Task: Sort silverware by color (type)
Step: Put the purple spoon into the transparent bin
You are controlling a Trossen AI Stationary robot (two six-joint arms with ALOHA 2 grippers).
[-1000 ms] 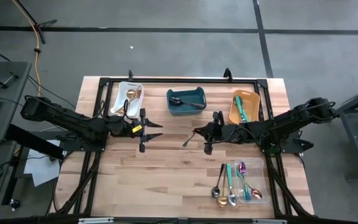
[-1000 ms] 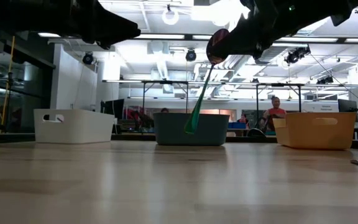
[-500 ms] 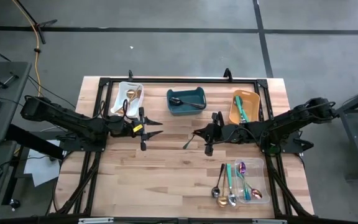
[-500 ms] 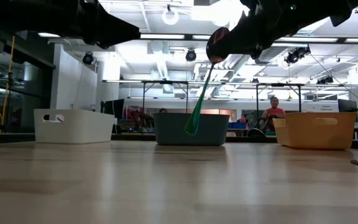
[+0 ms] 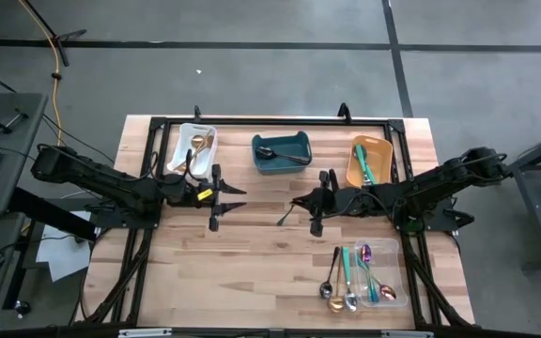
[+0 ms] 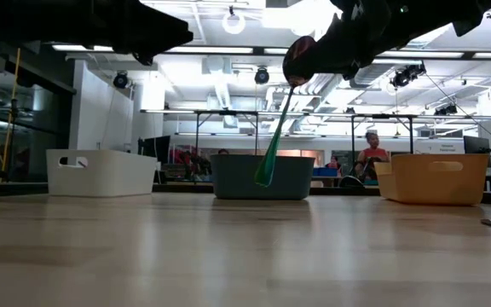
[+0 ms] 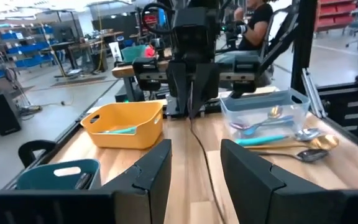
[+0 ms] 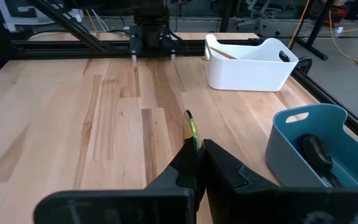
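Note:
My right gripper (image 5: 299,201) hovers over the table's middle, shut on a green-handled utensil (image 6: 271,141) that hangs below it. My left gripper (image 5: 238,195) stands open a little to its left, facing it, with nothing between its fingers (image 7: 151,174). More silverware lies in bins. Gold spoons lie in the white bin (image 5: 195,145). A black utensil lies in the teal bin (image 5: 282,153). Teal-handled pieces lie in the orange bin (image 5: 369,161). Several mixed pieces lie in and beside the clear bin (image 5: 376,280). My right gripper pinches the utensil's upper end (image 6: 290,81) between its two fingers; the fingers themselves hide which part that is. They point toward the table's left, tipped slightly down. The green handle (image 8: 192,134) hangs slanting below them, its free end (image 6: 264,177) clear of the table.
The white, teal and orange bins stand in a row along the far edge, and the clear bin sits at the near right. Bare wood lies between and in front of the arms. A black frame runs around the table. People show in the room beyond.

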